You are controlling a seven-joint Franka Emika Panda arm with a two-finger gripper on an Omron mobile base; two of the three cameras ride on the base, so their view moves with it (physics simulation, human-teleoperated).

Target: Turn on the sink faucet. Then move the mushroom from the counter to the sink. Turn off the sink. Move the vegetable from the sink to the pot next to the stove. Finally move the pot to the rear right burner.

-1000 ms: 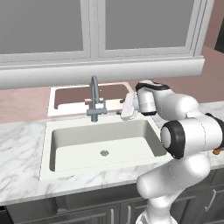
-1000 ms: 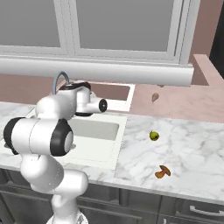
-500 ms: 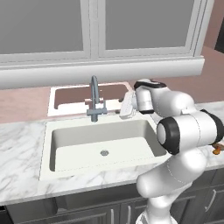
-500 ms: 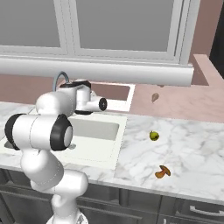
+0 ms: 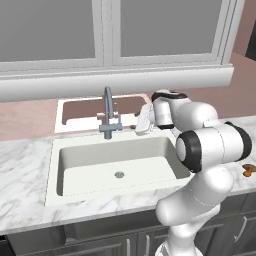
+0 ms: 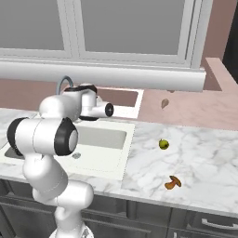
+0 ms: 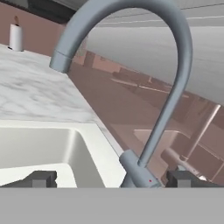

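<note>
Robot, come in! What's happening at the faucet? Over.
Gripper open, near faucet, handle not yet between fingertips. No water running. Mushroom waiting on counter.

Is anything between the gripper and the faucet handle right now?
Nothing visible. The open gripper faces the faucet base, its handle still ahead of the fingertips with no object in front of it.

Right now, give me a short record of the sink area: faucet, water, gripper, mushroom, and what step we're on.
faucet: grey gooseneck faucet behind the sink, handle at its base
water: none seen running
gripper: gripper open, fingertips short of the faucet base, not gripping
mushroom: brown mushroom on the marble counter, right of the sink
other item: small green item on the counter
step: turning the faucet on, not yet done
</note>
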